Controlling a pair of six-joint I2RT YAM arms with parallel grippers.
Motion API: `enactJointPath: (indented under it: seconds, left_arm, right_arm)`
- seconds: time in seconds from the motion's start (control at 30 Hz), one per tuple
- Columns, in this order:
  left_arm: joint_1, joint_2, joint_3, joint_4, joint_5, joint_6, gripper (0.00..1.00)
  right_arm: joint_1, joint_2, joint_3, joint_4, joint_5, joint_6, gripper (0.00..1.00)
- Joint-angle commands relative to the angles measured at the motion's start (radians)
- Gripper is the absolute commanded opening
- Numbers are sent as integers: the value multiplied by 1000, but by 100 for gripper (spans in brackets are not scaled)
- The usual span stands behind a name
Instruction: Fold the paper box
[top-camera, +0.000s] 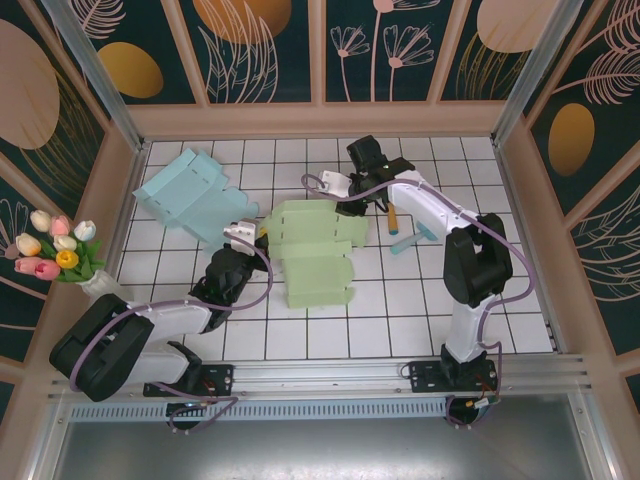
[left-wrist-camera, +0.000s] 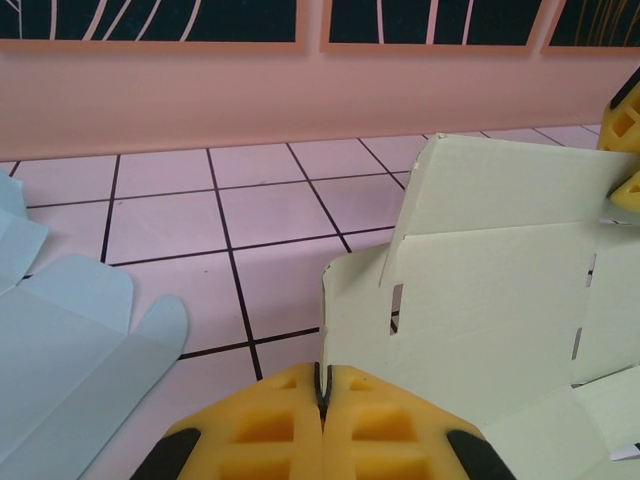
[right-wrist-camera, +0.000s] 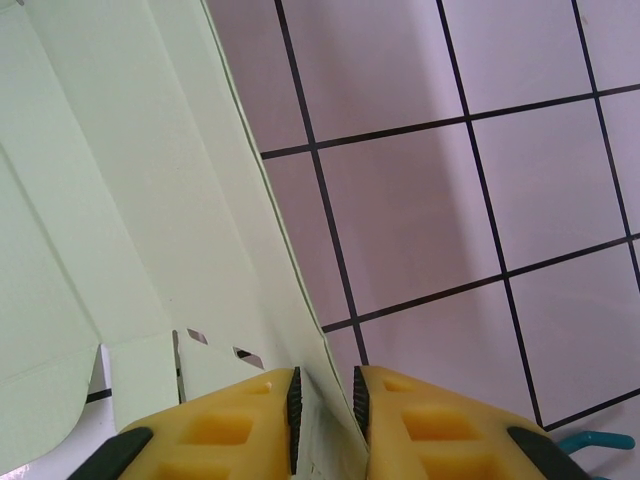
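The paper box (top-camera: 315, 250) is a pale green die-cut blank, partly raised off the white tiled table. My left gripper (top-camera: 262, 238) is at its left edge. In the left wrist view the yellow jaws (left-wrist-camera: 322, 385) are shut on a thin upright edge of the paper box (left-wrist-camera: 500, 290). My right gripper (top-camera: 368, 208) is at the blank's far right corner. In the right wrist view its jaws (right-wrist-camera: 325, 385) straddle the slanted edge of a paper box (right-wrist-camera: 130, 200) panel, and a narrow gap still shows between the pads.
A light blue flat blank (top-camera: 190, 195) lies at the back left, with its rounded flaps (left-wrist-camera: 80, 340) just left of my left gripper. An orange-handled tool (top-camera: 393, 218) and a teal tool (top-camera: 410, 240) lie right of the green blank. Walls enclose the table, and a tulip vase (top-camera: 60, 255) stands inside at the left.
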Motion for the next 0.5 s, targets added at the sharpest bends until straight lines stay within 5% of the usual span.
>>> enactJointPath:
  seconds: [0.0, 0.17, 0.27, 0.4, 0.47]
  left_arm:
    - [-9, -18, -4, 41, 39, 11, 0]
    - [-10, -20, 4, 27, 22, 3, 0]
    - [-9, -25, 24, -10, -18, -23, 0]
    - [-9, -85, 58, -121, -125, -130, 31]
    - [-10, -157, 80, -203, -175, -200, 32]
  right_arm:
    - [8, 12, 44, -43, -52, -44, 24]
    - [8, 23, 55, -71, -62, -50, 0]
    - [6, 18, 50, -88, -61, -37, 0]
    - [4, 8, 41, -91, -25, 25, 0]
    - [2, 6, 44, -100, -4, 75, 0]
